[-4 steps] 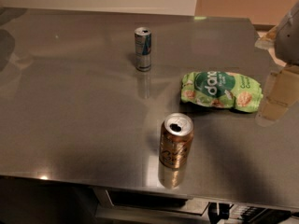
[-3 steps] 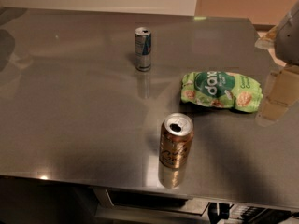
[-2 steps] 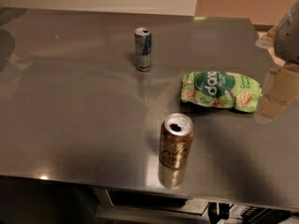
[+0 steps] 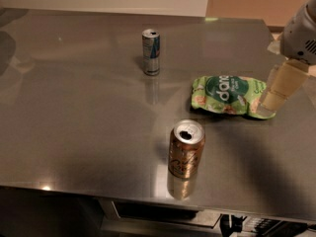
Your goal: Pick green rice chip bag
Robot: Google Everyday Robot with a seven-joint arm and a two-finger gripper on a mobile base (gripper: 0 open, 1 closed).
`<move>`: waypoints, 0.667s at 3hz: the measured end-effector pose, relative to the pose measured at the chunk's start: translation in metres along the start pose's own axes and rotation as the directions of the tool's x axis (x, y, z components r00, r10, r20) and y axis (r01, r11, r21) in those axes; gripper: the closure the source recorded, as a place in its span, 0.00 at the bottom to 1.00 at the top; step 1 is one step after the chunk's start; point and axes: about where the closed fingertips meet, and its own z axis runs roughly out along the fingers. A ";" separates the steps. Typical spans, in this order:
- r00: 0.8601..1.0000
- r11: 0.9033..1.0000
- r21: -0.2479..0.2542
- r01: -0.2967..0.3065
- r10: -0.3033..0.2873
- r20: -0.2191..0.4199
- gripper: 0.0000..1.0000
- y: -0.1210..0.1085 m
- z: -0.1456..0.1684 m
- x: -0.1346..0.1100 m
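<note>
The green rice chip bag (image 4: 224, 94) lies flat on the steel table (image 4: 74, 112), right of centre, with its dark green round logo facing up. My gripper (image 4: 271, 102) comes in from the right edge, hanging below the white-grey arm (image 4: 301, 33). Its pale tip overlaps the bag's right end in the camera view. It holds nothing that I can see.
A bronze can (image 4: 186, 151) stands open-topped near the front edge, in front of the bag. A slim silver-blue can (image 4: 151, 52) stands further back, left of the bag. The table's front edge runs along the bottom, with dark space below.
My gripper has shifted slightly left, closer over the bag's right end. The bag and both cans have not moved.
</note>
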 end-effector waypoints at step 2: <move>0.982 0.982 -0.004 -0.187 0.187 -0.026 0.00 -0.045 0.041 0.013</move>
